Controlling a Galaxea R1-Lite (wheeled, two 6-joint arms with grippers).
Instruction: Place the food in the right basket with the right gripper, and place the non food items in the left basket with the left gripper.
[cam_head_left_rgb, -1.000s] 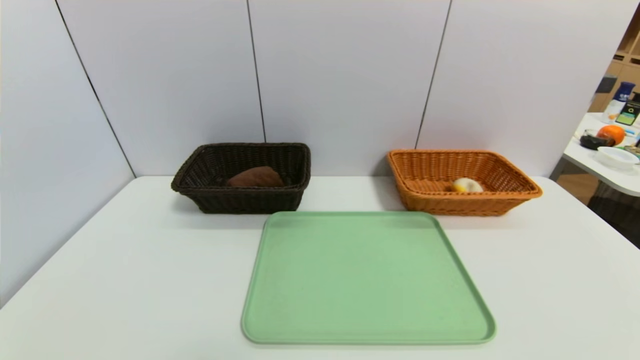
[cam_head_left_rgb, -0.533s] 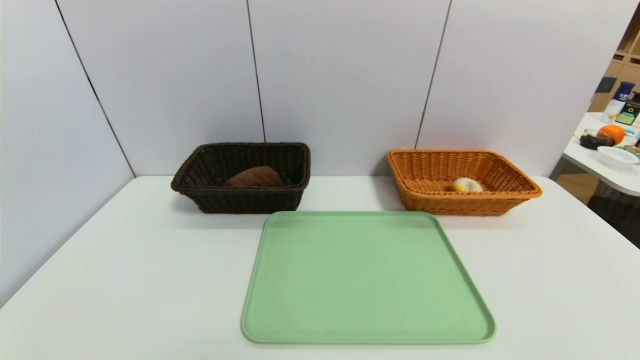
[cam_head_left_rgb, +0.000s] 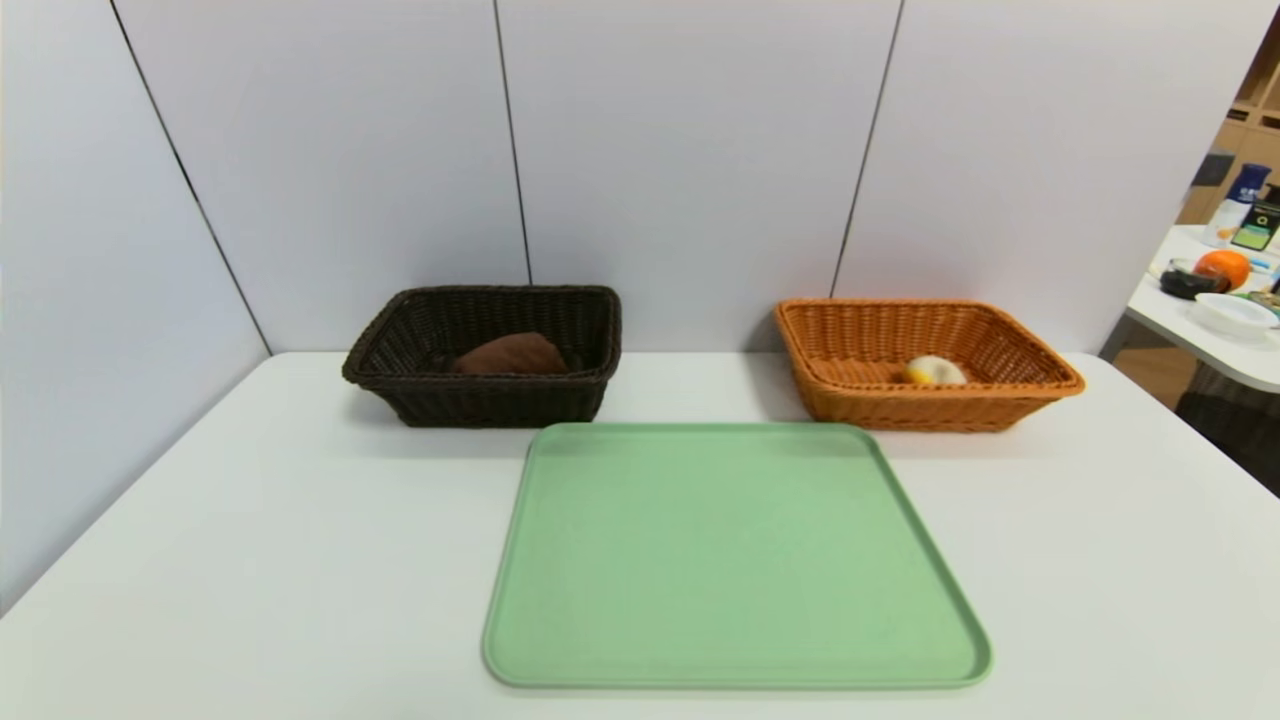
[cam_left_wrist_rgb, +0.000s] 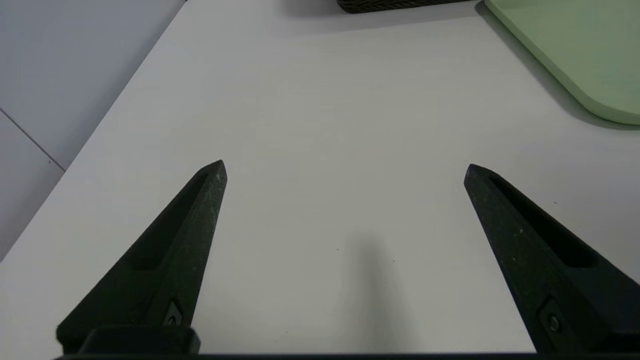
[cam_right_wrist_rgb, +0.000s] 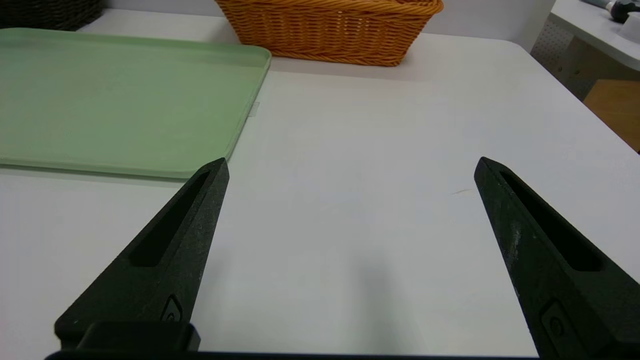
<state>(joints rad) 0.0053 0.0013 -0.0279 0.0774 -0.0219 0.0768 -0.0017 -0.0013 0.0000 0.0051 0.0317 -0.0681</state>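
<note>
A: How far along is the sorting looking?

B: It is looking finished, as far as I am judging it. The flat pale-green plastic tray with rounded corners is lying bare in the middle of the white surface, with nothing on it waiting to be picked.

A: And the baskets?

B: The dark brown woven rectangular basket on the robot's left is holding a reddish-brown rounded item, lying low against its near wall. I cannot tell what it is. The orange woven rectangular basket on the right is holding a small pale, yellowish rounded piece of food, sitting on the basket floor near the middle.

A: What are the arms doing?

B: Neither is showing in the head view. The left gripper is hovering over bare surface, near the tray's left corner, its black tapered fingers spread wide and gripping nothing. The right gripper is hanging over the surface just beside the tray's right edge, with the orange basket beyond it, its fingers also parted and carrying nothing.

A: Anything left, then?

B: I am seeing no loose item on the surface, so I am judging nothing remains to sort.
</note>
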